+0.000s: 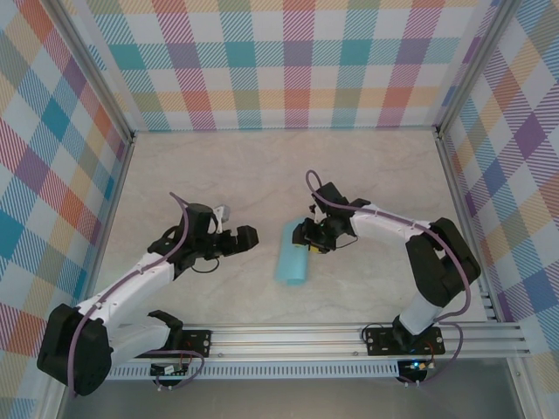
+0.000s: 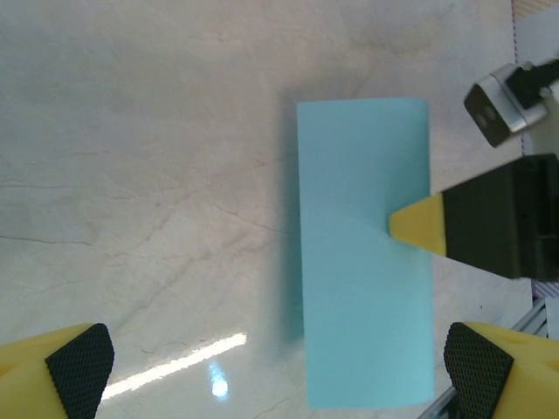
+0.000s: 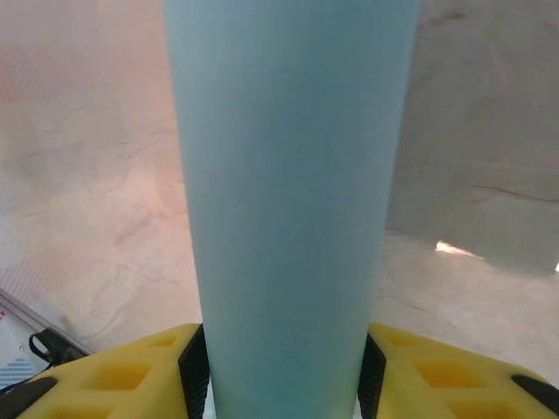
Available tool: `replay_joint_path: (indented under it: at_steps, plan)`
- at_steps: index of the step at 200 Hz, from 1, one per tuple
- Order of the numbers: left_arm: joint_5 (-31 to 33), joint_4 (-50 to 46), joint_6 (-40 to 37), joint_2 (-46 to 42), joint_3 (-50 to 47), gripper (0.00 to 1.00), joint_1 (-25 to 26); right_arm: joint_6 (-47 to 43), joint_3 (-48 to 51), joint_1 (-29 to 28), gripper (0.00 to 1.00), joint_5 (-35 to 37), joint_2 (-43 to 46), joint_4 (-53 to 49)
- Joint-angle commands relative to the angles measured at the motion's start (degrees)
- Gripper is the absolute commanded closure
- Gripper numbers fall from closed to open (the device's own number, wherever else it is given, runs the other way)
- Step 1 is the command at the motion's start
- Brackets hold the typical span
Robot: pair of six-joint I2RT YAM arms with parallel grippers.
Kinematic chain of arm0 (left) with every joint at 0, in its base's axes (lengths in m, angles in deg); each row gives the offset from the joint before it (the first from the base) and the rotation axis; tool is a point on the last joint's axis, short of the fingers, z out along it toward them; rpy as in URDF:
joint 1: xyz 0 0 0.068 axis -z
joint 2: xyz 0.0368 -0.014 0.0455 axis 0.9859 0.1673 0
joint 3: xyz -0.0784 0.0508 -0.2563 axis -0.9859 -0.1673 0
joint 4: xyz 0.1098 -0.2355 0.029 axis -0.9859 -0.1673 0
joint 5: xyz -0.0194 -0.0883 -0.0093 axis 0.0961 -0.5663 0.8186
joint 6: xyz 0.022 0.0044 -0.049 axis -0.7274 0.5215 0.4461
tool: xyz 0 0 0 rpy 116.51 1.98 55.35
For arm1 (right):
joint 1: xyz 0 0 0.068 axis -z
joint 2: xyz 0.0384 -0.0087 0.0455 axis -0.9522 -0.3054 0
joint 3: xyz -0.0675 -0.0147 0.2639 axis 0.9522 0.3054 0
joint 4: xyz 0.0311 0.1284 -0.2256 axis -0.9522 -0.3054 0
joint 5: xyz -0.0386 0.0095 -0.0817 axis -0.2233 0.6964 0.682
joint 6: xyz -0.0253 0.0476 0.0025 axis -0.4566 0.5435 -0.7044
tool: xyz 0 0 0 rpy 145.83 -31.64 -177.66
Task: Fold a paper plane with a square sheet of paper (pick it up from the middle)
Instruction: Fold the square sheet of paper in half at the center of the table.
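Note:
The light-blue square sheet of paper (image 1: 291, 253) is bowed into a narrow arch, so it looks like a tall rectangle (image 2: 362, 253) in the left wrist view. My right gripper (image 1: 307, 234) is half open around it from the right: in the right wrist view the curved sheet (image 3: 288, 175) runs up between both black pads (image 3: 194, 367), touching each. One yellow right fingertip (image 2: 419, 225) presses on the sheet's right edge. My left gripper (image 1: 249, 236) hangs wide open just left of the paper, with nothing between its fingers (image 2: 79, 367).
The marble tabletop (image 1: 218, 175) is bare around the paper. Checkered walls (image 1: 297, 61) close it in at the back and sides. A metal rail (image 1: 349, 336) with the arm bases runs along the near edge.

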Motion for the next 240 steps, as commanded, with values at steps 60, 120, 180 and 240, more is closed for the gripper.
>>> replay_joint_path:
  at_steps: [60, 120, 180, 240]
  plan:
    - [2.68, 2.07, 2.31, 4.69, 3.68, 0.01, 8.24, -6.50, 1.58, 1.54, 0.32, 7.97, 2.58, -9.25]
    - [4.96, 4.55, 4.40, 8.31, 5.05, 0.13, 10.63, -4.15, 3.70, 2.00, 0.32, 12.83, 4.34, -9.92]
    - [7.03, 6.79, 6.20, 12.92, 6.57, 0.20, 12.79, 1.44, 5.61, 2.50, 0.32, 15.01, 4.43, -7.09]
    - [7.89, 7.34, 6.63, 15.00, 7.33, 0.20, 13.86, 4.48, 7.11, 2.51, 0.32, 12.90, 4.65, -1.91]
